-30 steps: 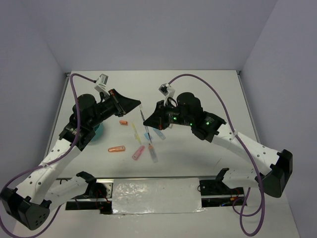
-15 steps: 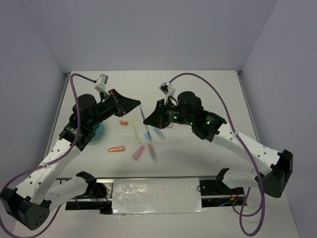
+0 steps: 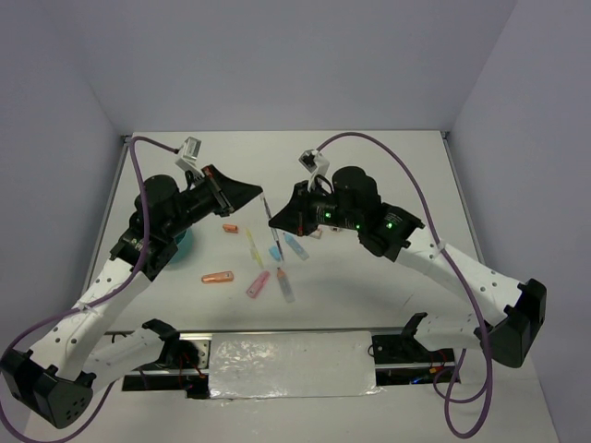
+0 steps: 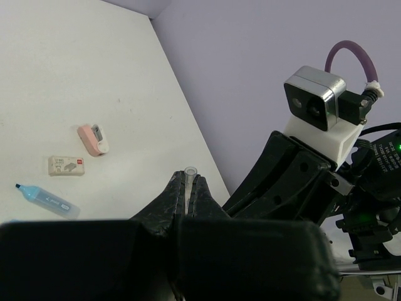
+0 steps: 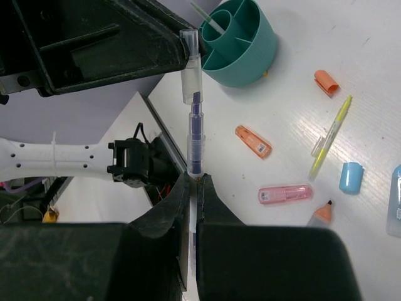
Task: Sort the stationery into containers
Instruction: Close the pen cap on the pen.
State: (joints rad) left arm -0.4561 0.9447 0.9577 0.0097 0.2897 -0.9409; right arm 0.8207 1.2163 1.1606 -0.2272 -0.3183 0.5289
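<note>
- Lilac walls close round a white desk (image 3: 369,185), and above its middle a clear pen (image 3: 270,214) hangs in the air between your two arms.
- Your left claw (image 3: 263,197) is clenched on the upper, capped end of this pen. Your right claw (image 3: 275,233) is clenched on the lower barrel (the right wrist view shows both grips on one straight line).
- The main danger, as I judge it, is two tight claws on one thin pen. If either arm moves off the axis of the pen, the barrel can bend or spring out of one grip.
- If you pull the arms apart along the axis, the cap may come free suddenly. The loose part could then jump from the pads and fall among the pink marker (image 5: 286,194), the orange marker (image 5: 253,141) and the yellow pen (image 5: 330,136) lying below.
- The left claw holds only near the very end of the pen (see the left wrist view). This hold seems shallow, so the pen may tilt or slip if the right claw lets go first.
- The teal bowl (image 5: 250,63) stands at the left side of the desk, mostly hidden under your left arm in the top view. It looks light, so a careless swing of that arm could push it or tip it.
</note>
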